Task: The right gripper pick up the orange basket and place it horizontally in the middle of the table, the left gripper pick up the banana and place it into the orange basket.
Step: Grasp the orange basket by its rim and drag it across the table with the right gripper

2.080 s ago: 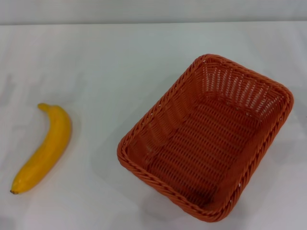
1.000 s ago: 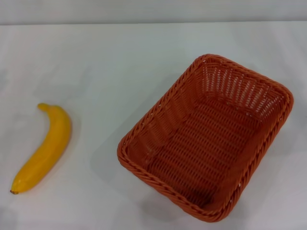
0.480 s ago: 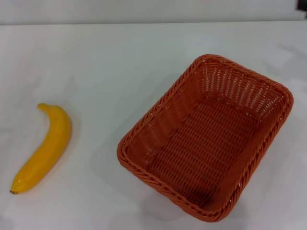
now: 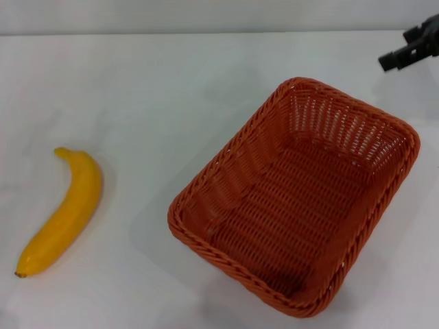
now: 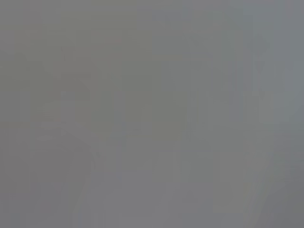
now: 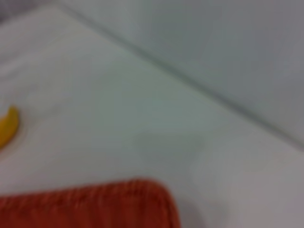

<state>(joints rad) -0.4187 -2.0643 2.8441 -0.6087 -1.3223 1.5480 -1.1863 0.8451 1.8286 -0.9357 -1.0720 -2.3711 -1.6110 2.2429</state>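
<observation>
Altogether, one orange basket (image 4: 295, 199) and one banana (image 4: 62, 214) are lying on the white worktop (image 4: 158, 89), and one tool is showing in the head view. The basket is sitting right of centre, turned at an angle, its open mouth facing up and nothing lying inside it. The banana is resting flat far out on the robot's left, well apart from the basket, its dark tip pointing toward the near edge. The right tool (image 4: 409, 52) is poking into the head view at the far right corner, hanging above the worktop beyond the basket's far right corner and touching nothing; only a small black part of it is showing, but it is released, its fingers apart. The left tool is appearing in no view. The left wrist view is giving nothing but a flat grey field. The right wrist view is adding what the head view is not: a close, soft look at one rounded corner of the basket (image 6: 95, 204), a sliver of the banana (image 6: 7, 126) at the frame's edge, and the line where the worktop (image 6: 118, 118) is meeting the pale wall behind it. That view is not showing the right tool's own fingers.
</observation>
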